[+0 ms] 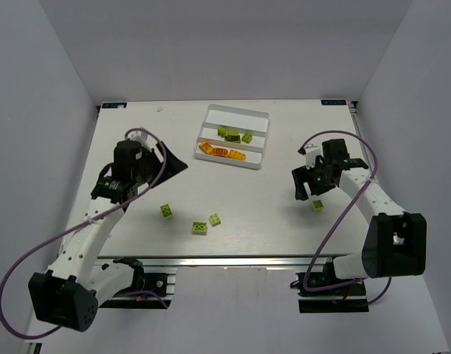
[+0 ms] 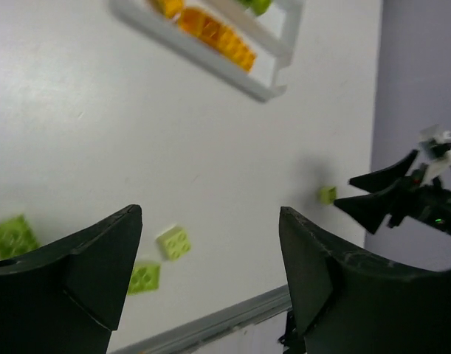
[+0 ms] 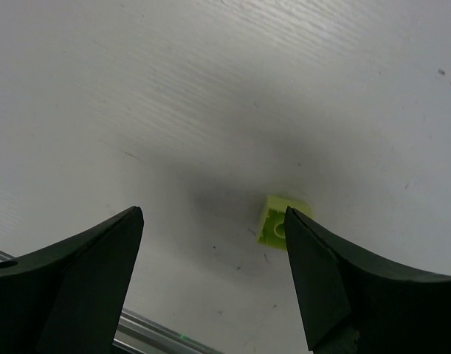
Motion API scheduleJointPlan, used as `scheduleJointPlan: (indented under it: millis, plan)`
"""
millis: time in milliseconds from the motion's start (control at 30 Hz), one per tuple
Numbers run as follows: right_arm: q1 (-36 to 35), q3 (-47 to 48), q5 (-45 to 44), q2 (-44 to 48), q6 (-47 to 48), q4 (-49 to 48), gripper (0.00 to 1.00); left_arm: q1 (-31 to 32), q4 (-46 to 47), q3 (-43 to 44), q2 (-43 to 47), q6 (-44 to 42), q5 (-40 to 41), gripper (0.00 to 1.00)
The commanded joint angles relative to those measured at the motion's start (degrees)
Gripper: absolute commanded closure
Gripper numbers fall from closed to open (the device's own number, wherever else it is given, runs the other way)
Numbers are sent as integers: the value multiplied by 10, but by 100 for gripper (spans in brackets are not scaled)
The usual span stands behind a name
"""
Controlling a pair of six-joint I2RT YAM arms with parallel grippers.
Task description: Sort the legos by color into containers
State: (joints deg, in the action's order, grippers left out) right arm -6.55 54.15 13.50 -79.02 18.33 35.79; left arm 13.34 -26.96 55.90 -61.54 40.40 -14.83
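The white tray stands at the back centre. Its middle slot holds three lime green legos, and its near slot holds orange legos. Three green legos lie loose on the table at front centre. A fourth green lego lies on the right. My right gripper is open just above it. In the right wrist view the lego sits by the right fingertip, partly hidden. My left gripper is open and empty, raised left of the tray.
The left wrist view shows the tray's near wall with orange legos, two loose green legos, and a third. The table's front rail lies some way from the right gripper. The tray's far slot holds nothing.
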Motion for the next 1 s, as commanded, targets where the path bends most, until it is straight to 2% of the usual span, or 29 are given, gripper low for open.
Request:
scheduleJointPlan:
  millis: [0,233,367,600,667,700,833,867,933,967]
  plan:
    - [12,-11,-33,12,-14,17,17,0,-63,-59,60,0,45,15]
    - [26,-44,-82,-7,-22,-6,21,0,-104,-129,136,32,71,15]
    - [26,-49,-124,-39,-36,-11,24,0,-121,-143,162,38,83,15]
    - [29,-67,-150,-64,-37,-54,27,0,-143,-152,183,44,92,15]
    - [29,-70,-152,-75,-35,-60,32,0,-150,-155,189,46,95,15]
    - [31,-71,-149,-78,-33,-64,35,0,-152,-156,192,47,96,15]
    - [29,-70,-141,-82,-18,-68,65,0,-164,-160,202,50,98,15]
    - [29,-67,-120,-80,-15,-68,79,0,-165,-162,205,50,99,15]
    - [29,-47,-93,-76,7,-65,99,0,-166,-167,208,55,99,15]
    - [28,-35,-77,-68,17,-64,100,0,-169,-168,210,56,99,15]
